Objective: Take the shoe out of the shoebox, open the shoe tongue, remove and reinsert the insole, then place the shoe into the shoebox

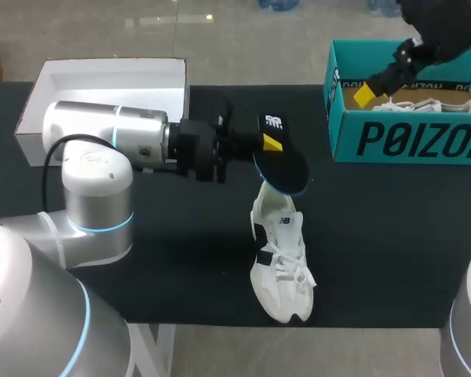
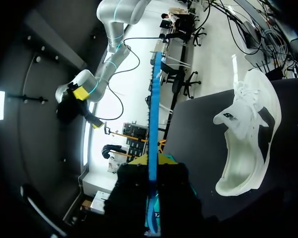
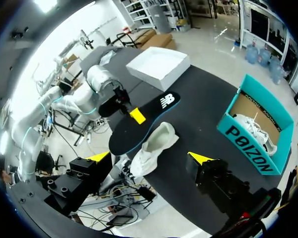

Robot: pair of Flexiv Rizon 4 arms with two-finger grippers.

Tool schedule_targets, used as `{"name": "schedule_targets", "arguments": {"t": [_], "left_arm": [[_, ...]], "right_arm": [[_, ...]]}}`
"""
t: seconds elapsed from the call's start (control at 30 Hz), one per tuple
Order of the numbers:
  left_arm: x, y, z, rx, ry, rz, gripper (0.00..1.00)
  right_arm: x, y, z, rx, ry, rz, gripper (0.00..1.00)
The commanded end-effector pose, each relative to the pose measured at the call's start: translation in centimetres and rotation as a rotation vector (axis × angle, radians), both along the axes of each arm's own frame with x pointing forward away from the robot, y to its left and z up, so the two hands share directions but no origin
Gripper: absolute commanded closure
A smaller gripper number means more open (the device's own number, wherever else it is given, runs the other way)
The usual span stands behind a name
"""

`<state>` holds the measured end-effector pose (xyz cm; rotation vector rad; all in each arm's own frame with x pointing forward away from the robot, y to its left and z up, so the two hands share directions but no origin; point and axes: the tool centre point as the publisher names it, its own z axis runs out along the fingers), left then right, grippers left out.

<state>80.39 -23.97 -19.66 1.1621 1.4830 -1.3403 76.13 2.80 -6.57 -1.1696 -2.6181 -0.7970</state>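
Head view: the left gripper [image 1: 270,144] is clenched on a black insole [image 1: 284,169], holding it in the air over the heel end of the white shoe [image 1: 281,263]. That shoe lies near the middle of the dark table [image 1: 141,290], toe toward the near edge. Left wrist view shows the insole [image 2: 154,114] edge-on between the fingers. The right gripper [image 3: 150,157] is spread wide and grasps nothing, above the teal shoebox [image 1: 408,137] at the far right, where a second shoe [image 1: 424,104] lies. A white box [image 1: 110,86] sits at the far left.
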Motion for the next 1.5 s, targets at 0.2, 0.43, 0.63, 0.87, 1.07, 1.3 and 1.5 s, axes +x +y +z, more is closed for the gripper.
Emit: {"name": "schedule_targets", "arguments": {"t": [0.2, 0.43, 0.63, 0.87, 1.07, 1.3, 1.5], "left_arm": [[-0.36, -0.43, -0.54, 0.01, 0.016, -0.019, 1.0], [-0.55, -0.47, -0.42, 0.016, 0.022, -0.026, 1.0], [-0.55, -0.47, -0.42, 0.016, 0.022, -0.026, 1.0], [-0.55, -0.47, -0.42, 0.016, 0.022, -0.026, 1.0], [-0.55, -0.47, -0.42, 0.016, 0.022, -0.026, 1.0], [-0.55, -0.47, -0.42, 0.016, 0.022, -0.026, 1.0], [-0.55, -0.47, -0.42, 0.016, 0.022, -0.026, 1.0]], "right_arm": [[-0.68, 0.2, 0.91, -0.109, 0.001, -0.022, 0.0], [-0.64, 0.18, 1.01, -0.103, -0.016, -0.036, 0.0], [-0.64, 0.18, 1.01, -0.103, -0.016, -0.036, 0.0], [-0.64, 0.18, 1.01, -0.103, -0.016, -0.036, 0.0], [-0.64, 0.18, 1.01, -0.103, -0.016, -0.036, 0.0], [-0.64, 0.18, 1.01, -0.103, -0.016, -0.036, 0.0], [-0.64, 0.18, 1.01, -0.103, -0.016, -0.036, 0.0]]}}
